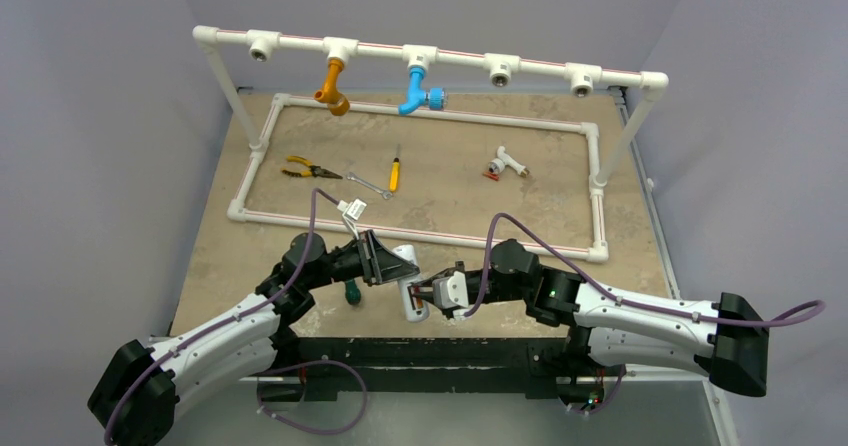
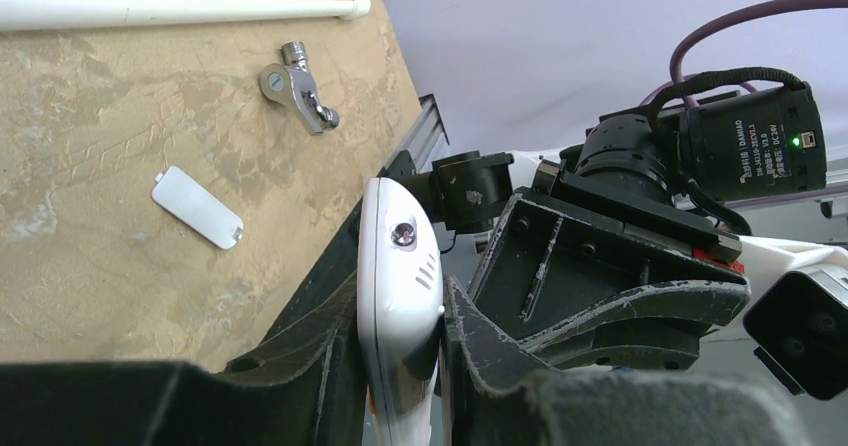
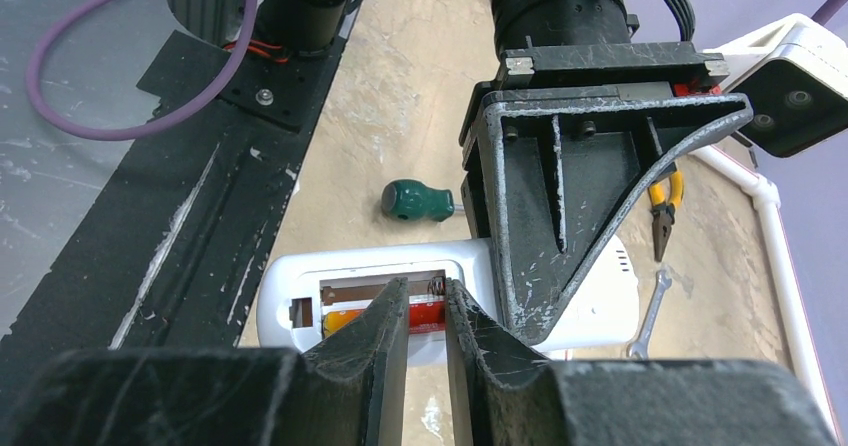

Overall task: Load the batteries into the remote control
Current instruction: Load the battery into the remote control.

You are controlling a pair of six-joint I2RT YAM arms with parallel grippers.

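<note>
Above the near edge of the bench [image 1: 480,206], the left gripper [image 2: 400,351] clamps the slim white plastic remote control [image 3: 370,264], its compartment open. The right gripper's part-open fingertips are at a red-orange cylindrical battery [image 3: 427,318] in that bay. Best to seat both ends squarely before backing away.

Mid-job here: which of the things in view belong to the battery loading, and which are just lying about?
Job: remote control, battery in its open bay, loose white cover (likely its lid).
Lying about: pliers, wrench, yellow screwdriver, green-handled screwdriver, metal tap fitting, white pipe fitting.
</note>
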